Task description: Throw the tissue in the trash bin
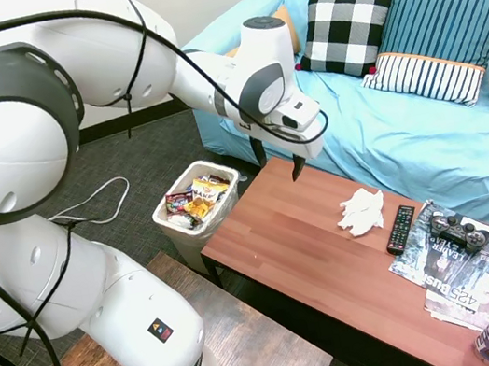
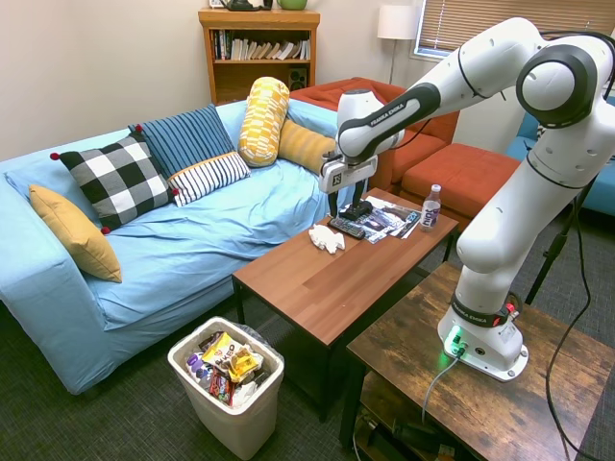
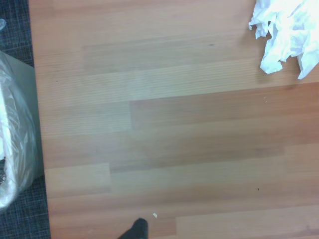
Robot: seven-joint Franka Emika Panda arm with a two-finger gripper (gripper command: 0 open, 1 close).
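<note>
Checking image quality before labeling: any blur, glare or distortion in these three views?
First exterior view: sharp, arm bulges large at the near edge from the wide angle. Second exterior view: evenly lit, lamp and blinds bright. Wrist view: slightly soft, tissue washed out nearly white, glare on the trash bin liner.

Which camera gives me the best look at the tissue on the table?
The first exterior view: the whole tissue shows, lying on the coffee table beside the remote. The second exterior view shows it smaller. The wrist view catches only part of it, cut off at the picture's corner.
</note>
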